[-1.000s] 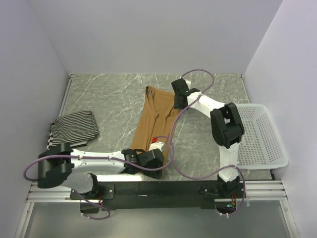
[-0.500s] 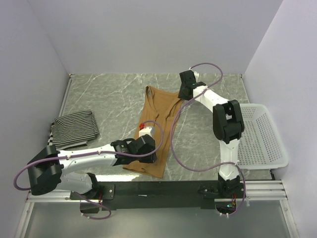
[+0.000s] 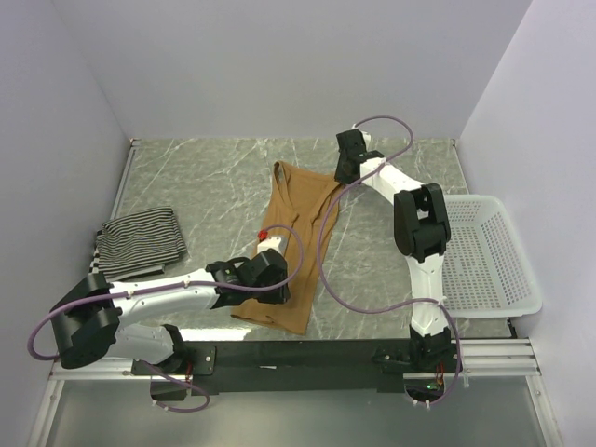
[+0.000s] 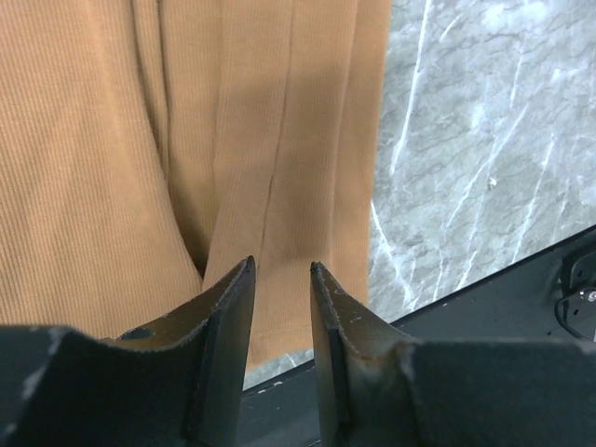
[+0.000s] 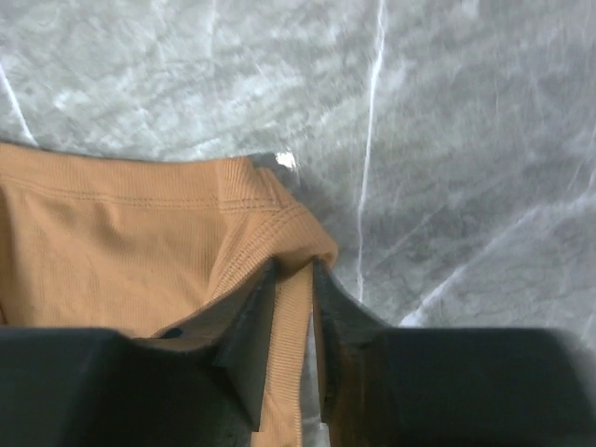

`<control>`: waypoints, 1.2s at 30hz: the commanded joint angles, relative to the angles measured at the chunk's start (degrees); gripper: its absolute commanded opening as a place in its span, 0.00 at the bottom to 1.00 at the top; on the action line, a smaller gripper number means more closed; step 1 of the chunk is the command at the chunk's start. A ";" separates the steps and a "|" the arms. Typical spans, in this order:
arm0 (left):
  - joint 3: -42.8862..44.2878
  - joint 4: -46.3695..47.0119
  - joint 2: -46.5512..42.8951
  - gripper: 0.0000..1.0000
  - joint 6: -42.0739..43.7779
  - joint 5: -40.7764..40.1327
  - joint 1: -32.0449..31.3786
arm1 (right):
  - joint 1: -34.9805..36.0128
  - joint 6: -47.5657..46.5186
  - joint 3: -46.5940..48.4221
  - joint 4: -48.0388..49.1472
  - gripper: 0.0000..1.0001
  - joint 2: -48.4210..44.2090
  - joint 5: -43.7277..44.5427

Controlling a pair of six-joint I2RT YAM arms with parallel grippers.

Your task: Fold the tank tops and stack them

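The plain tan-brown tank top [image 3: 287, 209] lies lengthwise in the middle of the table, its near hem by the front edge. My left gripper [image 3: 268, 279] hovers over its near part with its jaws a little apart and nothing between them; the left wrist view shows ribbed tan cloth [image 4: 112, 168] below the left gripper [image 4: 281, 265]. My right gripper [image 3: 343, 173] is at the top's far right corner, closing on a strap edge of the tan cloth [image 5: 121, 251] in the right wrist view [image 5: 295, 265]. A folded thin-striped tank top [image 3: 140, 240] lies at the left, with a bold-striped piece [image 3: 94, 263] peeking out beneath it.
A white mesh basket [image 3: 491, 251] stands at the right edge of the table. The marble tabletop [image 3: 205, 177] is walled in at the back and sides. The black front rail [image 4: 521, 307] runs just past the top's near hem.
My left gripper moved from the near hem farther onto the tan top, and the hem now lies spread by the front edge. My right gripper shifted slightly back with the far corner.
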 commanded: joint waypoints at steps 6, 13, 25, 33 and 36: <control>-0.61 2.33 -1.60 0.35 1.87 1.34 0.97 | -0.31 1.88 4.91 0.50 0.08 1.58 -0.39; -0.61 2.85 -1.51 0.33 2.04 1.87 1.49 | -0.31 7.06 8.35 -2.13 0.00 3.17 -2.06; -1.31 4.17 -1.42 0.31 1.87 2.84 1.85 | -0.22 15.06 7.21 0.40 0.00 4.58 -2.68; -1.93 4.96 -1.51 0.30 1.87 3.36 2.20 | -0.31 18.66 3.51 5.25 0.00 2.37 -4.08; -2.02 5.05 -1.60 0.30 1.87 3.36 2.28 | -0.31 20.07 4.22 5.16 0.00 2.99 -5.05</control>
